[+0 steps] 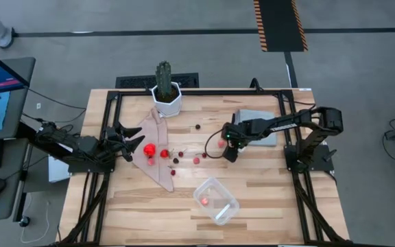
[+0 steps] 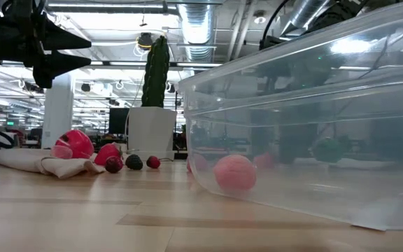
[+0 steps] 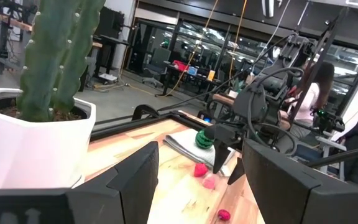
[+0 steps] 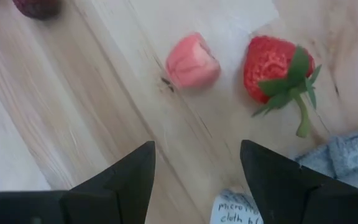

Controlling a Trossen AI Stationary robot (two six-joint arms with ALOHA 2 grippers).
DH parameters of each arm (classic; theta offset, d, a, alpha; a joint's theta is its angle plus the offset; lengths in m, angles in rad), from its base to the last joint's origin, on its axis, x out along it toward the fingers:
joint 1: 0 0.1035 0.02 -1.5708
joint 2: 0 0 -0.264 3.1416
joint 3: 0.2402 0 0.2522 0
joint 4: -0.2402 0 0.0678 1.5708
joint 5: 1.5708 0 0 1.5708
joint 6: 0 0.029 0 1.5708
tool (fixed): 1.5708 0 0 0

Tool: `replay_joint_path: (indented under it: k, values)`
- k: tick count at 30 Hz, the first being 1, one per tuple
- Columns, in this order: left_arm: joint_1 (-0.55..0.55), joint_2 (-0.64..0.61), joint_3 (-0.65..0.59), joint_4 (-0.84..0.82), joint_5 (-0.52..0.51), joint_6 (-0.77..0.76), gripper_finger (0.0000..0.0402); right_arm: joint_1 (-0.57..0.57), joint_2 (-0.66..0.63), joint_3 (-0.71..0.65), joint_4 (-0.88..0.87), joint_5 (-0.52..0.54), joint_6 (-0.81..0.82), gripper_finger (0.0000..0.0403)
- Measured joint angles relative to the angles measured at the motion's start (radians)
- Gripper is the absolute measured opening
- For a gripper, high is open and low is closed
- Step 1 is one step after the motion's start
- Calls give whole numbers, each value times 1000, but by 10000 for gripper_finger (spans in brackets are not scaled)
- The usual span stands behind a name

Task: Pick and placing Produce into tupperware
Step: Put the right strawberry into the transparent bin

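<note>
One pink piece in tupperware (image 1: 217,200), front of tabletop (image 1: 266,199); most produce (image 1: 177,155) left mid-tabletop. Your right end effector (image 1: 228,152) open, empty, above strawberry (image 4: 272,62). Left end effector (image 1: 133,145) open, empty, waiting by cloth (image 1: 153,163).

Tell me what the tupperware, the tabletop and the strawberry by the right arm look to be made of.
Tupperware: clear, glossy plastic; the pink piece inside shows through its walls. Tabletop: light wood, matte, with visible plank seams and grain. Strawberry: probably moulded plastic or rubber; its red body is dimpled and its green stem looks stiff.
</note>
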Motion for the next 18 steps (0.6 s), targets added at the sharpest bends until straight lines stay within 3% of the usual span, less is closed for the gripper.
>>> replay_joint_path:
  k: [18]
  values:
    - [0, 0, 0, -20, -14, 0, 222, -74, 0, 97, -130, 38, -100, 260]
